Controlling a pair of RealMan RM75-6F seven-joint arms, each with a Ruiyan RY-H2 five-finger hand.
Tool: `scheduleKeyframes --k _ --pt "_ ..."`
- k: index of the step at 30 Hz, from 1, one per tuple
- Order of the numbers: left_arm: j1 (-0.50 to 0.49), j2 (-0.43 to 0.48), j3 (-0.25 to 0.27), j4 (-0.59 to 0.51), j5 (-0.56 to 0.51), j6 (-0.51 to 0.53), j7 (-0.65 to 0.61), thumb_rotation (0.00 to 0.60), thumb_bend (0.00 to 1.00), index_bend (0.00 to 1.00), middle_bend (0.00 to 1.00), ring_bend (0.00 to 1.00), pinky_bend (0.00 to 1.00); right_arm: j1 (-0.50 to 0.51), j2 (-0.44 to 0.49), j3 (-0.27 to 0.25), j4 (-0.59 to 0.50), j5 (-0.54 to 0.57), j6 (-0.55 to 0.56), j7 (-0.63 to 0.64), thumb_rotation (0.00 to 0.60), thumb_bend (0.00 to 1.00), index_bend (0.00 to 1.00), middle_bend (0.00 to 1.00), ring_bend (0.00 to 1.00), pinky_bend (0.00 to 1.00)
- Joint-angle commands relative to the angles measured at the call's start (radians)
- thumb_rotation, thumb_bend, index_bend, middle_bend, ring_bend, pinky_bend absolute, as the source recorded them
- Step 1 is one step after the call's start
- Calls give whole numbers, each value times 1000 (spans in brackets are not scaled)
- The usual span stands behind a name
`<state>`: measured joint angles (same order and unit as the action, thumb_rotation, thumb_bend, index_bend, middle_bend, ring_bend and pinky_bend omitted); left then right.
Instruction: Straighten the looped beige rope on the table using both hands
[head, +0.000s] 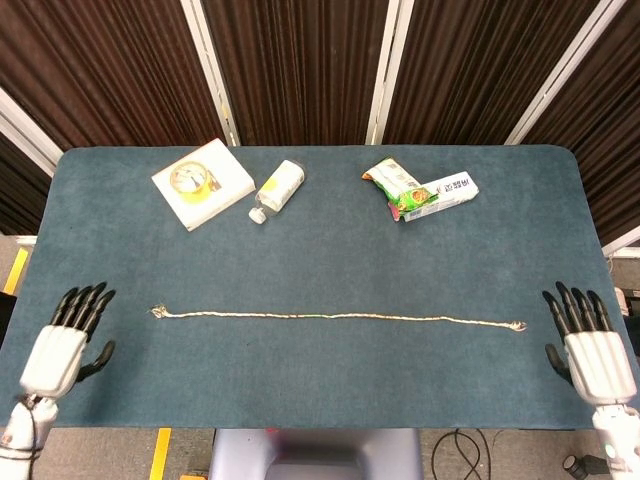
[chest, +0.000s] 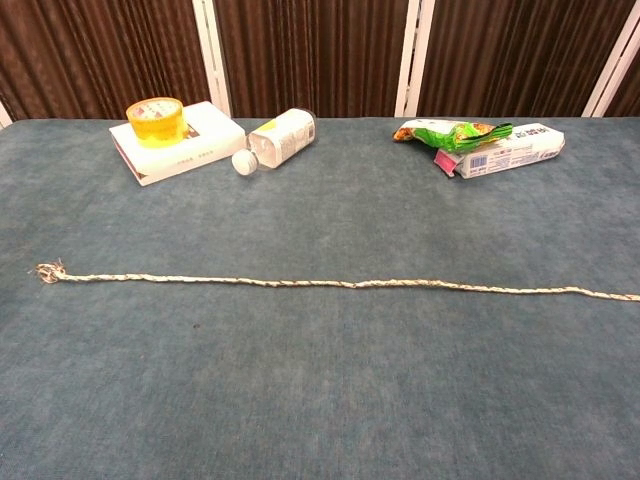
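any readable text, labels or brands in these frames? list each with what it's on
None can be read.
White carton: blue print and a barcode-like patch, too small to read.
Green snack bag: print blurred.
Lying bottle: label illegible.
White box under the yellow tape roll: side print too small.

Far left on my worktop (head: 320, 230) I see tape (chest: 155, 121) on a box (chest: 195, 140), with a bottle (chest: 277, 138) beside. Far right, a green packet (chest: 450, 132) touches a carton (chest: 510, 151).

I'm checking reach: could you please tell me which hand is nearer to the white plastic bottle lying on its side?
Left. The left hand is below-left of the bottle; the right hand sits far right.
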<state>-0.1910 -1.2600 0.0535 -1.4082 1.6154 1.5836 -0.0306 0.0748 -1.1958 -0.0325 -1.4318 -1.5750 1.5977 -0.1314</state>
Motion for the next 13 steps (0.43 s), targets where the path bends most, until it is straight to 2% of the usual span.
scheduleKeyframes --k 1,7,13 --pt "47 16 37 -23 49 52 69 600 404 0 0 0 43 -31 5 -28 3 -55 39 24 600 396 0 0 0 0" --pt "43 19 18 -29 0 -13 87 600 406 0 0 0 40 -29 13 -23 -6 -48 4 16 600 393 0 0 0 0" --pt "45 24 6 -35 -5 -26 92 600 402 0 0 0 41 -29 15 -20 -14 -44 -21 0 600 393 0 0 0 0"
